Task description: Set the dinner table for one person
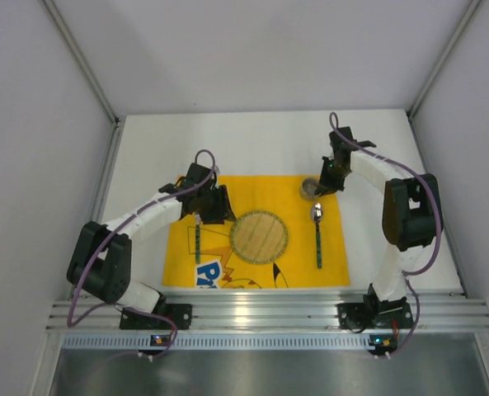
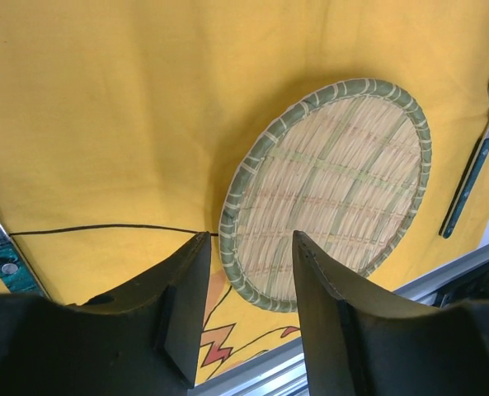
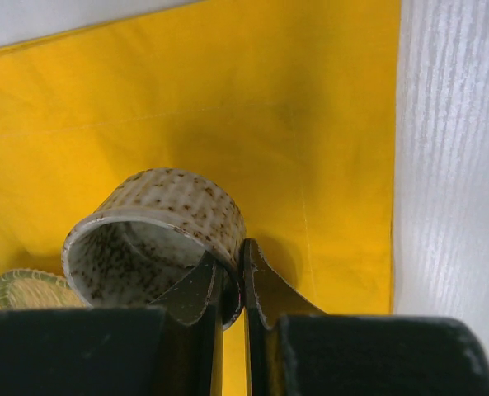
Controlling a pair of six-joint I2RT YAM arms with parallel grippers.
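Right gripper [image 3: 230,252] pinching cup [image 3: 178,206] wall, holding it at mat [image 3: 228,99] corner above spoon [image 1: 317,223], likely the drink spot. Left gripper [image 2: 249,239] hovering by plate [image 2: 326,190], jaws spread, empty.

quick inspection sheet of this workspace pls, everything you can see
surface: white table with a yellow mat on it
job's things: woven plate mid-mat; green-handled utensil left of it, type unclear; spoon right of it; speckled cup near the mat's far right corner
clutter: nothing seen
grippers: left gripper above the mat, fingers open, empty; right gripper fingers shut on the cup's rim
cables: purple cable looped along each arm
surroundings: grey wall panels; ribbed metal rail at the near edge
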